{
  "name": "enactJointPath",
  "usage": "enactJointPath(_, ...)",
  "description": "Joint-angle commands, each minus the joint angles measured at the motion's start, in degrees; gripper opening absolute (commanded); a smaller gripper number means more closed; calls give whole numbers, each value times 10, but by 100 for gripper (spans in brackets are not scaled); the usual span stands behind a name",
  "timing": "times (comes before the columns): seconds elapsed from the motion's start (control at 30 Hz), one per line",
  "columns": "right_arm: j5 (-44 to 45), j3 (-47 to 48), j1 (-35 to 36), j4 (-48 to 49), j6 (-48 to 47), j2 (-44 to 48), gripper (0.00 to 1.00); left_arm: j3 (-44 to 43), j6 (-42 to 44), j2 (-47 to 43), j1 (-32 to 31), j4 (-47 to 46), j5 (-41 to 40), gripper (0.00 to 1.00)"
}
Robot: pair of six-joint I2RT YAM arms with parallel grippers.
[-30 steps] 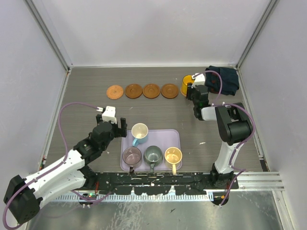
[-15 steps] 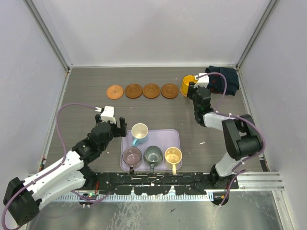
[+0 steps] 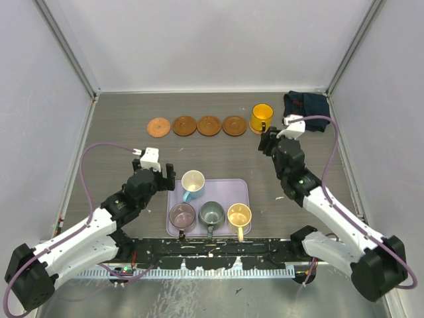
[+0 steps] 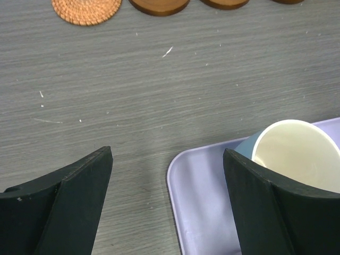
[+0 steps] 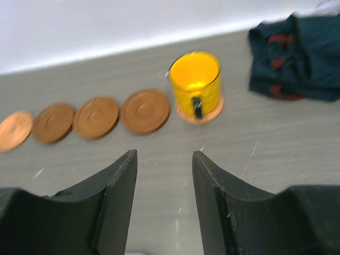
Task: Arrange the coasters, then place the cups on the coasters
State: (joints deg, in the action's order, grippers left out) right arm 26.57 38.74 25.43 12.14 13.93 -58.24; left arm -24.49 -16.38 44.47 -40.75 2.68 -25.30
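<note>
Several orange-brown coasters (image 3: 196, 125) lie in a row at the back of the table. At the row's right end the orange-yellow cup (image 3: 262, 118) stands upright on a coaster (image 5: 201, 112), handle towards me. My right gripper (image 3: 269, 140) hangs just in front of it, open and empty, well clear of the cup (image 5: 195, 81). A light blue cup (image 3: 193, 181), a mauve cup (image 3: 182, 214), a grey-green cup (image 3: 211, 212) and a cream-yellow cup (image 3: 239, 214) stand on the lavender tray (image 3: 240, 189). My left gripper (image 4: 167, 154) is open over the tray's back left corner, its right finger beside the blue cup (image 4: 295, 154).
A dark blue cloth (image 3: 306, 105) lies crumpled in the back right corner, right of the yellow cup. White walls close the table at the back and both sides. Bare grey tabletop (image 3: 225, 156) lies between the coaster row and the tray.
My right gripper has opened, let go of the orange-yellow cup and drawn back towards the near side; the cup stays on its coaster. The left arm has not moved.
</note>
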Motion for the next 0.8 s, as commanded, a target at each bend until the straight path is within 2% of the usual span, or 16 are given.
enactJointPath(0.0, -11, -8, 71, -207, 99, 72, 51, -21, -8, 10, 2, 5, 11, 86)
enactJointPath(0.17, -13, -8, 170, -366, 189, 123, 47, -25, -9, 1, 1, 27, 25, 87)
enactJointPath(0.3, -12, -2, 245, -458, 261, 152, 45, -22, -10, -19, 1, 43, 28, 87)
enactJointPath(0.37, -3, 3, 287, -498, 294, 161, 50, -22, -11, -27, 2, 53, 30, 86)
enactJointPath(0.47, 19, 1, 350, -533, 337, 174, 63, -21, -13, -34, 2, 63, 29, 87)
enactJointPath(0.67, 4, -11, 427, -551, 365, 152, 71, -21, -24, -39, 2, 78, 34, 87)
enactJointPath(0.77, 12, -16, 462, -552, 374, 148, 79, -20, -31, -42, 2, 87, 35, 87)
